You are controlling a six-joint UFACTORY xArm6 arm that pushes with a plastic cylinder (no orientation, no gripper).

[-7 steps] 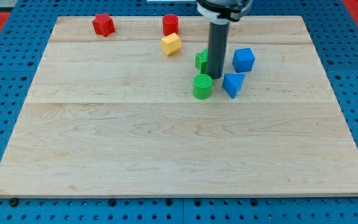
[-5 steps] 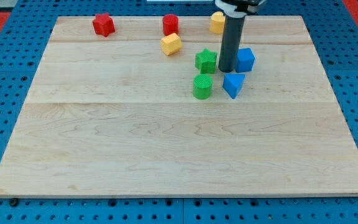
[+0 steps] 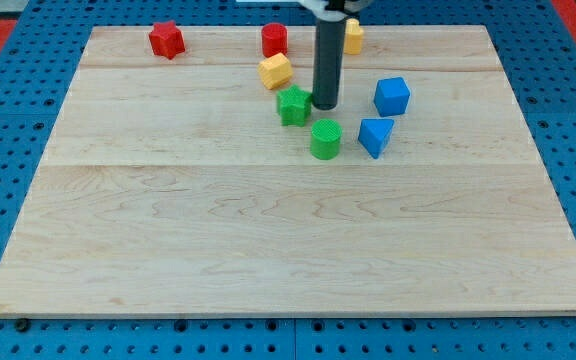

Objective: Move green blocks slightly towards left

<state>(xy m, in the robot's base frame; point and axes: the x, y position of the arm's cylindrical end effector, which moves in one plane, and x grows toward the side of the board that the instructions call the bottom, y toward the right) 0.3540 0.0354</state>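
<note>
A green star block lies on the wooden board, just below a yellow block. A green cylinder stands to its lower right. My tip touches the star block's right side and sits just above the cylinder. The dark rod rises from the tip to the view's top.
A yellow hexagonal block lies just above the green star. A red cylinder and a red star lie near the top edge. Another yellow block shows behind the rod. A blue cube and a blue wedge-like block lie right of the tip.
My tip has moved to the left and pushed the green star block leftwards, closer to the yellow hexagonal block. The green cylinder has not moved.
</note>
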